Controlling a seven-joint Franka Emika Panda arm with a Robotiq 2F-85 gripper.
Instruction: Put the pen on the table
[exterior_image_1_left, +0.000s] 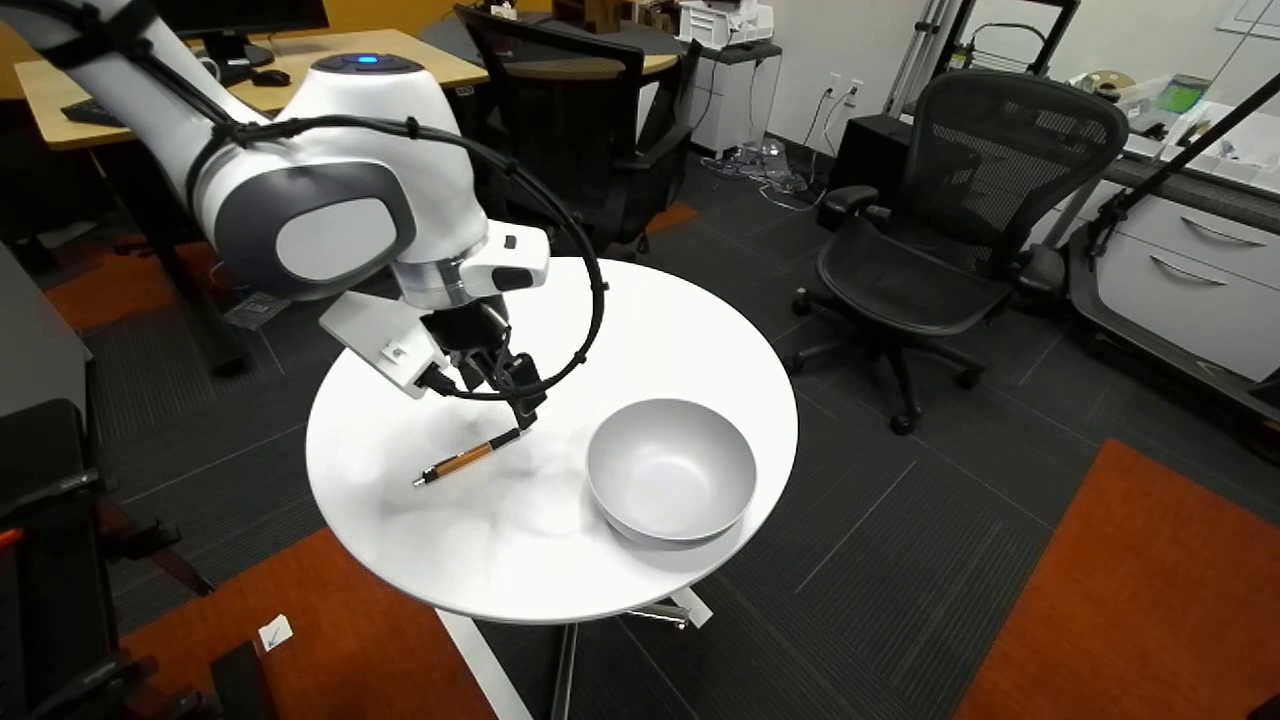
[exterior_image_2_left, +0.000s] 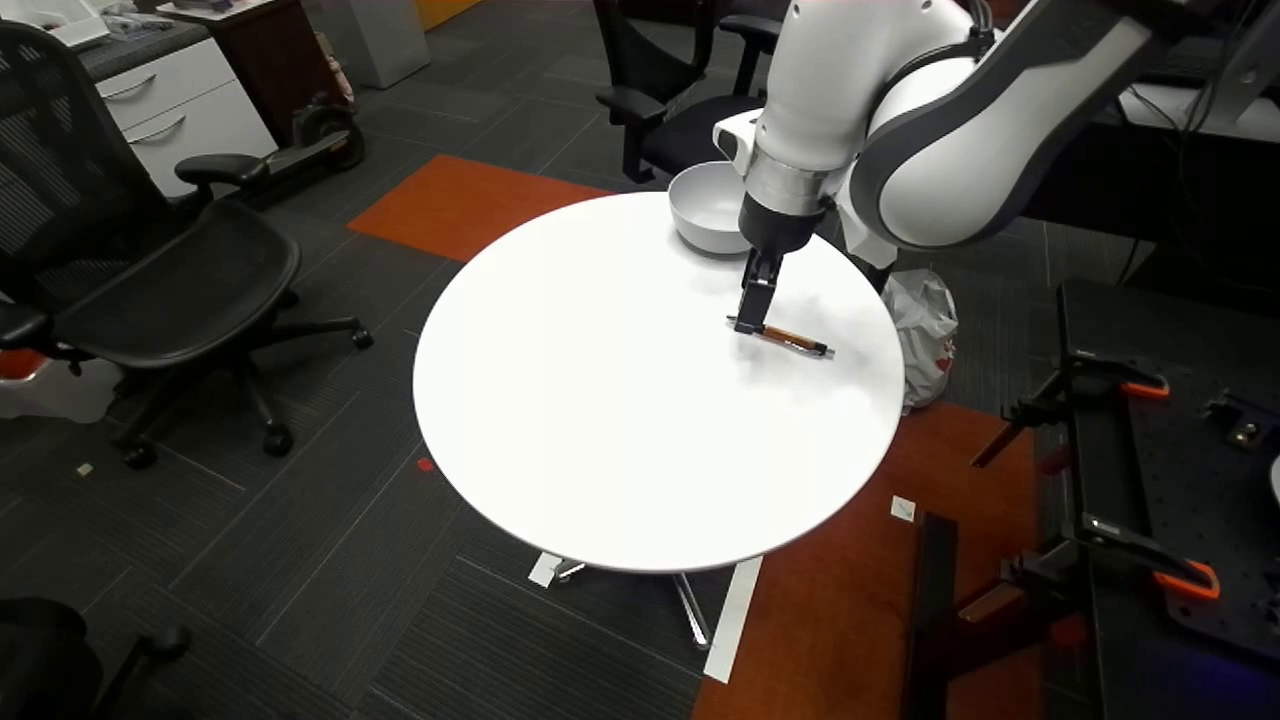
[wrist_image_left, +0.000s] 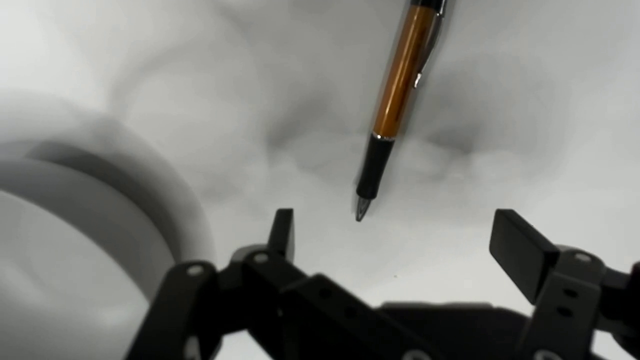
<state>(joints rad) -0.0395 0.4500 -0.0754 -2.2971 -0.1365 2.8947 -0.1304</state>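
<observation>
End effector (wrist_image_left: 395, 245): one, released, its two black fingers wide apart, low over the bench (exterior_image_2_left: 600, 400); they do not touch it.
Pen (wrist_image_left: 400, 85): one, orange-brown with a black grip, lying on the bench, tip toward the gap between the fingers.
Cable (exterior_image_1_left: 601, 287): black, strapped along the white arm (exterior_image_1_left: 335, 240), looping past the end effector.
Bowl (exterior_image_1_left: 670, 470): one, grey, upright on the bench, apart from the pen; its inside shows bare to the bottom.
Bench: one, round, white-topped, carrying pen and bowl.
Bag (exterior_image_2_left: 922, 330): one, pale plastic, partly hidden behind the bench rim; contents unclear.
Chairs (exterior_image_1_left: 1000, 170): two, black, in an exterior view, beyond the bench.
Desk (exterior_image_1_left: 350, 43): pale wood, bearing a monitor (exterior_image_1_left: 260, 12) and a mouse (exterior_image_1_left: 270, 77).
Bin (exterior_image_1_left: 715, 28): white, atop a cabinet (exterior_image_1_left: 735, 110); contents too small to tell.
</observation>
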